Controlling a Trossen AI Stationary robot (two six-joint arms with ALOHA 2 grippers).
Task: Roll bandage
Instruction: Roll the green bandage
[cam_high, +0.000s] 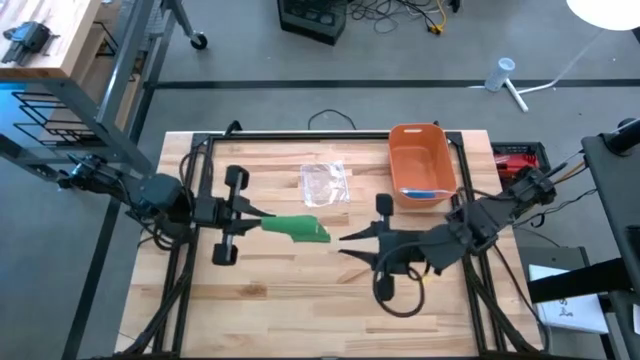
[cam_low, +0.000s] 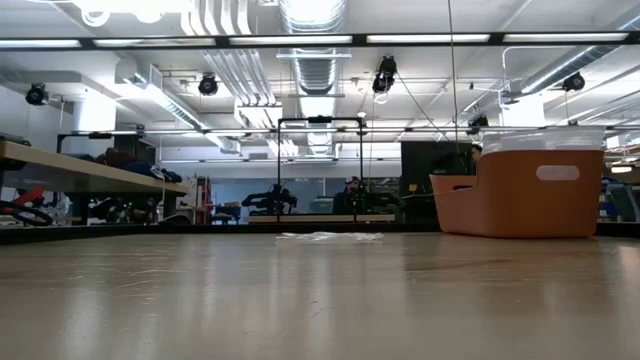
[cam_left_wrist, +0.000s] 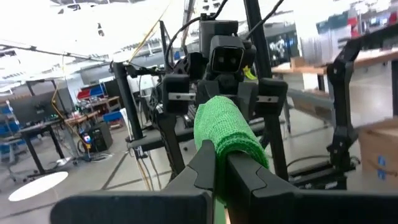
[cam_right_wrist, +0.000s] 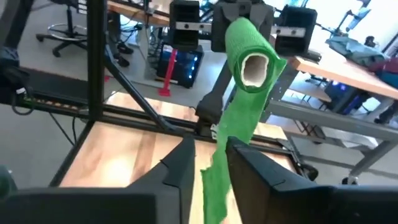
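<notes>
A green bandage roll (cam_high: 297, 230) with a cardboard core (cam_right_wrist: 254, 67) is held in the air over the middle of the table. It does not show in the low view. My left gripper (cam_high: 256, 217) is shut on the roll's left end. The roll's open end faces my right gripper (cam_high: 342, 244). A loose green tail (cam_right_wrist: 216, 168) hangs down from the roll just beyond the tips of my right gripper's two fingers. Those fingers stand apart, just short of the tail. My left gripper pinches the roll's end nearest the table's left edge (cam_left_wrist: 219, 149) between its two fingers. The fingers come level from the table's left and lie along the roll. The roll sticks out level past the fingertips toward the right, clear of the table, with its tail hanging slack.
An orange bin (cam_high: 421, 165) stands at the back right and also shows in the low view (cam_low: 520, 195). A clear plastic wrapper (cam_high: 325, 184) lies on the table behind the bandage. Bare wooden table (cam_high: 300, 300) lies toward the near edge.
</notes>
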